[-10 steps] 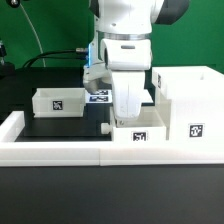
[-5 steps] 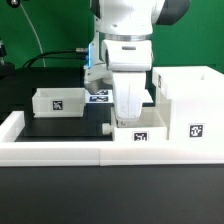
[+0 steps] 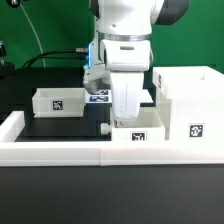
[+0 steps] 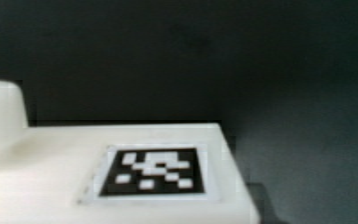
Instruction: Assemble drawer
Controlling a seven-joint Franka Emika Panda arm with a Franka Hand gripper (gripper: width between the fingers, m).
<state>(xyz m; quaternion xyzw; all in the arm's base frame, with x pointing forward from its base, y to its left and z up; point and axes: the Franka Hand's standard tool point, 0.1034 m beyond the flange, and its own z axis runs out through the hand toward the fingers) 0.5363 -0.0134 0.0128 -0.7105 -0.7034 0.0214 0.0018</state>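
Well out to the casing's exterior-view left, the left tray point(image 3: 58, 101) sits on the black bench point(image 3: 70, 128), its tag facing the camera. Nearer the casing, the marker board point(image 3: 100, 97) lies flat behind the arm. The claw point(image 3: 126, 115) hangs straight down over the second tray point(image 3: 138, 133), which sits just beside the casing's left face and against the long border wall point(image 3: 55, 150). The claw's tips are hidden at the tray's rim, but it is nearly closed and most likely grips something. The drawer casing point(image 3: 185, 100) stands upright at the far right, one tag low on its front. The wrist view shows a blurred white surface point(image 4: 69, 140) with a tag point(image 4: 156, 170). Against the frames from a second and half a second ago, nothing has visibly moved.
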